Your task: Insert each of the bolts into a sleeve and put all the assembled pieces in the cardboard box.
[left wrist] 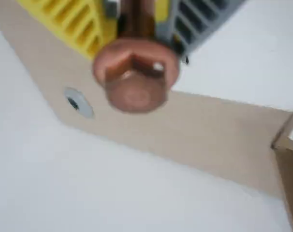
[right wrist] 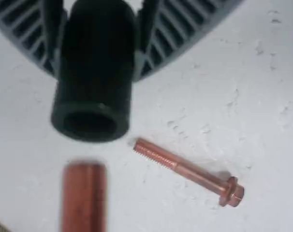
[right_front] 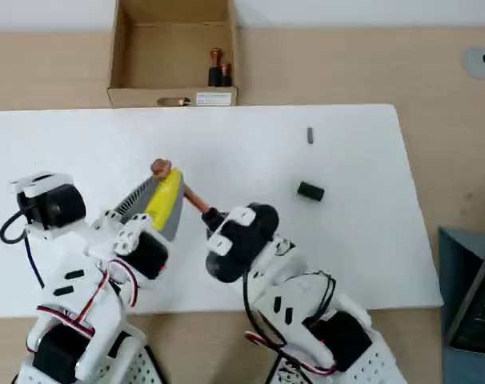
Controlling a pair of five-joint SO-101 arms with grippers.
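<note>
Insertion step in hand: bolt (right_front: 160, 169) clamped in left gripper (right_front: 164, 192), sleeve (right wrist: 91, 92) clamped in right gripper (right_front: 215, 221), both over white mat (right_front: 346, 264), bolt tip just short of sleeve mouth. Next, probably: line up tip with bore, then push straight in.

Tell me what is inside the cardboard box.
Against the right wall of the cardboard box stand two black sleeves, with a copper bolt sticking up from each. The near wall hides the strip of floor right behind it, so anything lying there cannot be seen.
</note>
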